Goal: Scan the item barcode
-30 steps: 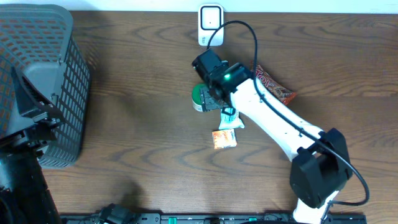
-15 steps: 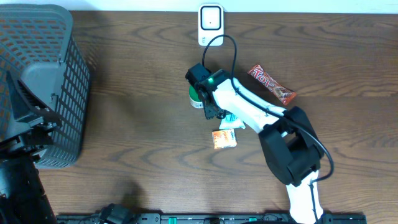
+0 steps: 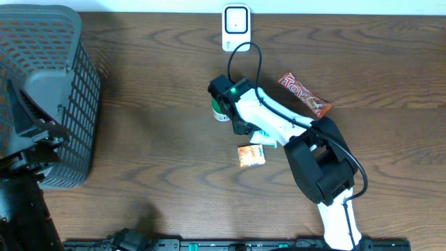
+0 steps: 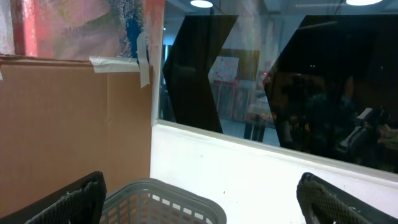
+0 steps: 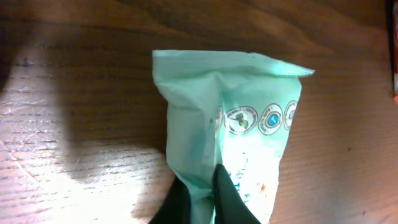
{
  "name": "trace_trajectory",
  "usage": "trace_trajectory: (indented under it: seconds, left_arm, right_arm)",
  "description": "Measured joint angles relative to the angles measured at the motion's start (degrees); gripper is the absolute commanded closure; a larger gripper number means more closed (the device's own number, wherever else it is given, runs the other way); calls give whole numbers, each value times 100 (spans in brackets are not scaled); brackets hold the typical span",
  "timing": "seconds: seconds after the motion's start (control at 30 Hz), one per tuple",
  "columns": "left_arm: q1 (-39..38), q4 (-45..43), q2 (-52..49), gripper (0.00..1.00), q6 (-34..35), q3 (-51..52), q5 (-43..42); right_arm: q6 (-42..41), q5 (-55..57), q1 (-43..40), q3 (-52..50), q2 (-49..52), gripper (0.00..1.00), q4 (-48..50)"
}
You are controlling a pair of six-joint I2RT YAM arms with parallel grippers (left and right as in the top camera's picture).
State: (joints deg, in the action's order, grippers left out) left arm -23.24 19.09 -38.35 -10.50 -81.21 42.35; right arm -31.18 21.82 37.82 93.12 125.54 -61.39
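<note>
Pouch (image 5: 239,118): mint-green, flat on table (image 3: 153,160); in overhead view only a pale corner shows from under right arm (image 3: 279,118), just above orange sachet (image 3: 251,155); well apart from scanner (image 3: 236,24) at the far edge.
Right gripper (image 5: 200,180): clenched; fingers (image 5: 229,198) pinch the near edge of the pouch; pouch not lifted as far as wrist view shows.
Left gripper (image 4: 202,180): released; jaws wide apart above rim of basket (image 4: 161,202); nothing between them.
Change from a second ago: right arm has folded; elbow has swung in over the table, nearer the sachet; wrist has shifted slightly left; jaws have come together on the pouch; red bar (image 3: 304,94) is now fully uncovered, where the arm had crossed its left end.
Change from half a second ago: slight; elbow a little further left in the frame.
Unchanged: sachet, scanner, basket and left arm hold the same places.
Green item (image 3: 219,108): just left of the right wrist; partly hidden; cannot tell what it is.
</note>
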Motion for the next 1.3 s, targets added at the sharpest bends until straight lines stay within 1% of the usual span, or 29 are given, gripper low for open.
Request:
trace_trajectory:
  seconds: [0.13, 0.23, 0.33, 0.4, 0.53, 0.63, 0.7, 0.73, 0.87, 0.9, 1.0, 1.03, 1.07, 1.1, 1.3]
  left_arm:
    - [0, 2, 0, 2, 0, 0, 0]
    - [0, 2, 0, 2, 0, -2, 0]
    - [0, 2, 0, 2, 0, 0, 0]
    - [0, 2, 0, 2, 0, 0, 0]
    - [0, 2, 0, 2, 0, 0, 0]
    - [0, 2, 0, 2, 0, 0, 0]
    - [0, 4, 0, 2, 0, -2, 0]
    - [0, 2, 0, 2, 0, 0, 0]
    - [0, 4, 0, 2, 0, 0, 0]
    - [0, 4, 0, 2, 0, 0, 0]
    - [0, 4, 0, 2, 0, 2, 0]
    - [0, 4, 0, 2, 0, 7, 0]
    - [0, 4, 0, 2, 0, 11, 0]
    - [0, 4, 0, 2, 0, 15, 0]
    - [0, 0, 0, 2, 0, 20, 0]
  right_arm:
    - [179, -557, -76, 219, -2, 99, -286]
    - [660, -1569, -243, 433, -83, 99, -382]
    - [1294, -2885, -518, 479, -352, 99, -511]
    - [1738, -3759, -789, 507, -560, 99, -763]
    - [2968, -5541, -1493, 573, -811, 99, -1425]
    - [3751, -6400, -2039, 538, -826, 99, -1665]
    - [4004, -6638, -2326, 435, -826, 81, -1674]
    - [4094, -6666, -2441, 350, -826, 76, -1674]
    - [4100, -6535, -2465, 136, -826, 64, -1700]
    - [4057, -6467, -2385, 120, -826, 59, -1681]
    - [3746, -6019, -1969, 120, -826, 56, -1453]
    - [3578, -5775, -1786, 120, -826, 50, -1375]
    - [3397, -5510, -1587, 120, -826, 7, -1316]
    - [3174, -5272, -1397, 118, -826, 1, -1246]
    - [2151, -3915, -227, 118, -826, 1, -673]
